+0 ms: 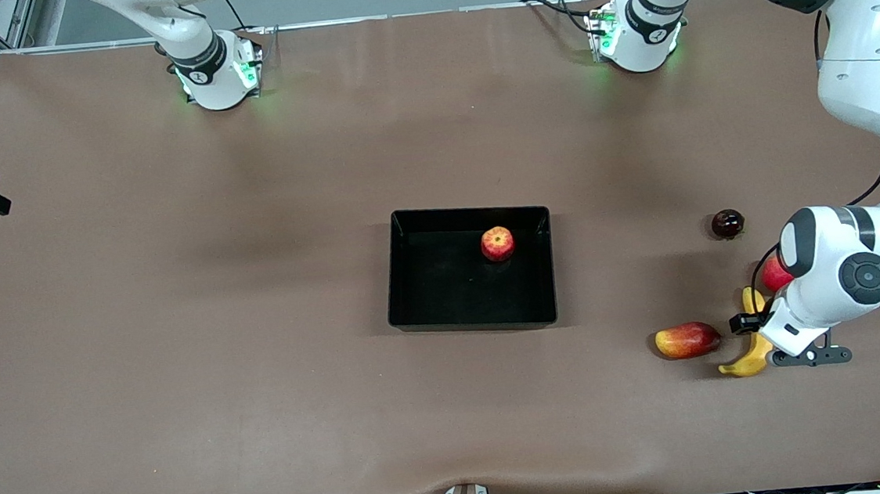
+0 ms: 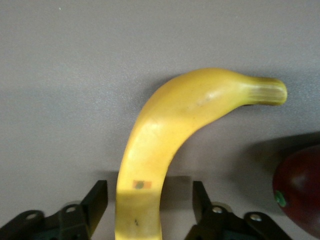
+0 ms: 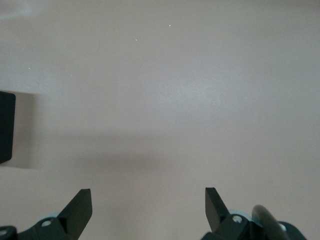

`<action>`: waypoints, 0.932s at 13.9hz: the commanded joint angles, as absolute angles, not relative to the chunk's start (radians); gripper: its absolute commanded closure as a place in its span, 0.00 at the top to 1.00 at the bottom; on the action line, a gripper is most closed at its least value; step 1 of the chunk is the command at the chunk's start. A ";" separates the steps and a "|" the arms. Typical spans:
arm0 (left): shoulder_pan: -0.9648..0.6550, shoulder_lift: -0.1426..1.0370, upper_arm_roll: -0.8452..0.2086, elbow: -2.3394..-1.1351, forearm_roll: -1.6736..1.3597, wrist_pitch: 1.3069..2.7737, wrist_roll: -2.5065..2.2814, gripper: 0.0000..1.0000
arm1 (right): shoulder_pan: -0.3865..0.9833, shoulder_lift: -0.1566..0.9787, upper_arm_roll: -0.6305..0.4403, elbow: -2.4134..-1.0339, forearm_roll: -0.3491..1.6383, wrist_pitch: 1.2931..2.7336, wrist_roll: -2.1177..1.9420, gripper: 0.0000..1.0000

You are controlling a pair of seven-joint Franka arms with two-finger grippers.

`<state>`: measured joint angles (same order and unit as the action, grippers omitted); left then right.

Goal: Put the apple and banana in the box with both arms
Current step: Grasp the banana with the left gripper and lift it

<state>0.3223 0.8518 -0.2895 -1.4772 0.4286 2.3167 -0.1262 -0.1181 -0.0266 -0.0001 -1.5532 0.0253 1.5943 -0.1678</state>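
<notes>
The apple (image 1: 497, 243) lies in the black box (image 1: 474, 323), near its rim toward the robots' bases. The banana (image 1: 751, 361) lies on the table toward the left arm's end. My left gripper (image 1: 757, 327) is low over the banana's middle. In the left wrist view its open fingers (image 2: 98, 196) straddle the banana (image 2: 165, 130), with a gap on each side. My left gripper (image 2: 150, 189) holds nothing. My right gripper (image 3: 148, 197) is open and empty over bare table, with a corner of the box (image 3: 5, 127) in its view. It shows at the left edge of the front view.
An oblong red-and-yellow fruit (image 1: 687, 340) lies beside the banana, toward the box. A pinkish-red round fruit (image 1: 774, 276) is half hidden by the left arm. A dark round fruit (image 1: 727, 223) lies farther from the front camera. A dark red fruit (image 2: 300, 195) shows in the left wrist view.
</notes>
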 commanded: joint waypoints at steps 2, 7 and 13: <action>0.325 0.848 -0.296 -1.470 0.445 2.321 -0.109 0.00 | -0.126 -0.021 0.008 -1.534 0.038 1.580 -0.156 1.00; 0.331 0.779 -0.304 -1.442 0.483 2.312 -0.080 0.00 | -0.124 -0.021 0.008 -1.534 0.040 1.580 -0.156 1.00; 0.302 0.595 -0.386 -1.443 0.476 2.104 -0.097 0.00 | -0.124 -0.021 0.008 -1.534 0.038 1.582 -0.156 1.00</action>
